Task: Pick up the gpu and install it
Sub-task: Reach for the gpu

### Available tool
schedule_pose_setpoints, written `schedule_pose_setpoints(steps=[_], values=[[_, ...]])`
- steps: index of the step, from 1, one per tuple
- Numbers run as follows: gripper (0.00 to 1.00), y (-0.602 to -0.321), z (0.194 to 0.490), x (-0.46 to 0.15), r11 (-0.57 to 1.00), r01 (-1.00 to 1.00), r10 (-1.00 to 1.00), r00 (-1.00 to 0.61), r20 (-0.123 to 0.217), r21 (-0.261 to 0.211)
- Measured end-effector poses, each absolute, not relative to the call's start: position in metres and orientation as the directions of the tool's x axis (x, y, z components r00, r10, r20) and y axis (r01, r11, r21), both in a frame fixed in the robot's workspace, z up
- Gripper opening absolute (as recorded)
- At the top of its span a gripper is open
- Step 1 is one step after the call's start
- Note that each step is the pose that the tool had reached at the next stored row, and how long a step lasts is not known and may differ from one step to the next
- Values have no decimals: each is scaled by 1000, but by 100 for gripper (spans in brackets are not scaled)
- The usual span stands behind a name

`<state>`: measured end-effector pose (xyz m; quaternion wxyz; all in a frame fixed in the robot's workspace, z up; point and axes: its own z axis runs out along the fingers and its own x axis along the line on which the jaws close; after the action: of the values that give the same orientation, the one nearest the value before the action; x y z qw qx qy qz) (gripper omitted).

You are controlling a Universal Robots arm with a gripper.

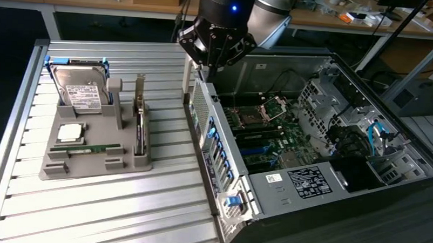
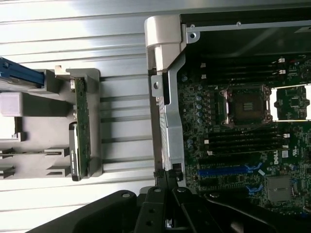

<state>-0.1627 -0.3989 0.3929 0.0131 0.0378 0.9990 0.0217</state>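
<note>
The gpu [image 1: 139, 121] stands on edge in the grey holder [image 1: 128, 164] on the slatted table, its silver bracket pointing up at the far end. In the wrist view the gpu [image 2: 79, 126] shows edge-on, thin and greenish, with a dark part at one end. My gripper [image 1: 207, 72] hangs shut above the open computer case's side wall [image 1: 202, 107], to the exterior view's right of the gpu and apart from it. The gripper [image 2: 167, 177] holds nothing, and its fingers meet over the metal wall [image 2: 167, 111].
The holder also carries a silver hard drive [image 1: 81, 92], a processor chip [image 1: 71, 131] and a green memory stick [image 1: 86, 148]. The open case [image 1: 387, 176] lies on its side with the motherboard [image 1: 274, 134] facing up, with an empty processor socket [image 2: 244, 104] and a blue slot [image 2: 228, 171].
</note>
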Motion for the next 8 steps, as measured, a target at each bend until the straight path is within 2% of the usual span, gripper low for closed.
schedule_pose_setpoints(steps=[8], values=[[11,-399,393,-169,996,75,76,-997,-24,44]])
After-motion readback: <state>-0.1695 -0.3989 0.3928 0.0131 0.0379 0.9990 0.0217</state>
